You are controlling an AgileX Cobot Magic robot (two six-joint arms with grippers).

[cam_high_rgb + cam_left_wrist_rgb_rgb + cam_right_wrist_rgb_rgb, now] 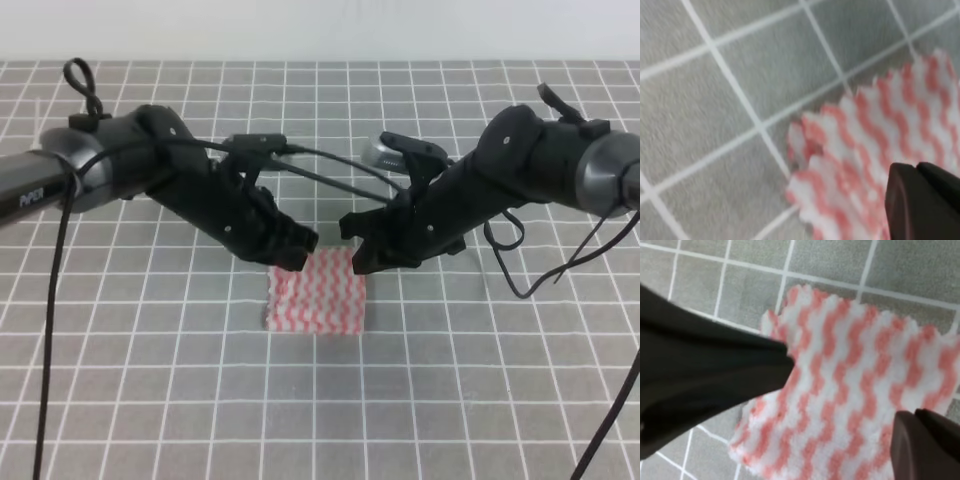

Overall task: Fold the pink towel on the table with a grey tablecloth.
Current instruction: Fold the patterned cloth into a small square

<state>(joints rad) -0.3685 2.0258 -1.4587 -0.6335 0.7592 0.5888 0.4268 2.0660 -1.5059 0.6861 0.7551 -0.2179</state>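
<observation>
Left tool (pixel 298 250), right tool (pixel 362 252) at pink towel (pixel 315 300) far corners

The pink towel (pixel 315 295) was seen lying near the middle of the table with a grey tablecloth (pixel 150 380), over a few squares of the cloth's white grid. It was a small, thin cloth marked with pink-and-white wavy zigzag stripes, and its edges were cut in small scallops. In the left wrist view one corner (pixel 805 145) was seen doubled, with two layers showing. The tablecloth was spread flat and was ruled throughout in small white squares.
</observation>
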